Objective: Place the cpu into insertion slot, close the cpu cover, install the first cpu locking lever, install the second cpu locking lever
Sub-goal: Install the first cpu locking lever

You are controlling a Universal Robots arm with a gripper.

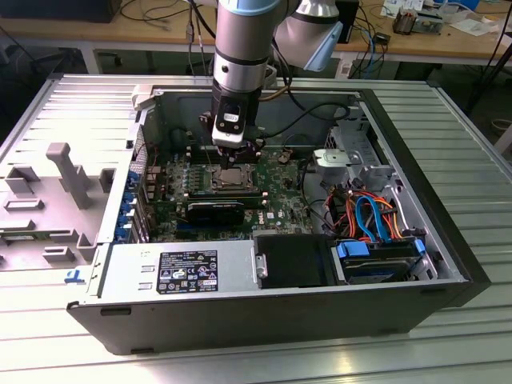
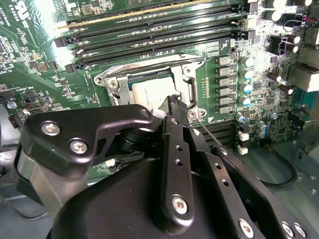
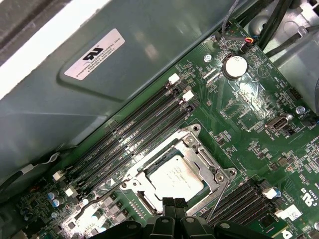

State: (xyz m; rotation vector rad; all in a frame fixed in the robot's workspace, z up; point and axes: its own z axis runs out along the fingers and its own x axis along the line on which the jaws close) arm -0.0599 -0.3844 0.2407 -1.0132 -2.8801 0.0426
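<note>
The cpu (image 3: 174, 175) lies flat in the insertion slot (image 1: 232, 178) on the green board, its silver-grey top showing in both wrist views (image 2: 149, 92). The cpu cover (image 3: 195, 147), a silver frame (image 2: 115, 82), lies down around it. A thin locking lever rod (image 3: 218, 195) slants up off one side of the socket (image 2: 208, 130), free of its catch. My gripper (image 3: 173, 204) hangs just above the socket's edge beside that rod (image 1: 234, 156). Its black fingertips (image 2: 173, 103) are pressed together, with nothing seen between them.
Long black memory slots (image 3: 134, 134) run beside the socket. The open case holds a grey power supply (image 1: 180, 272) in front and a drive bay with blue and orange cables (image 1: 372, 216) on the exterior view's right. Grey fixtures (image 1: 68, 172) stand outside the case on the exterior view's left.
</note>
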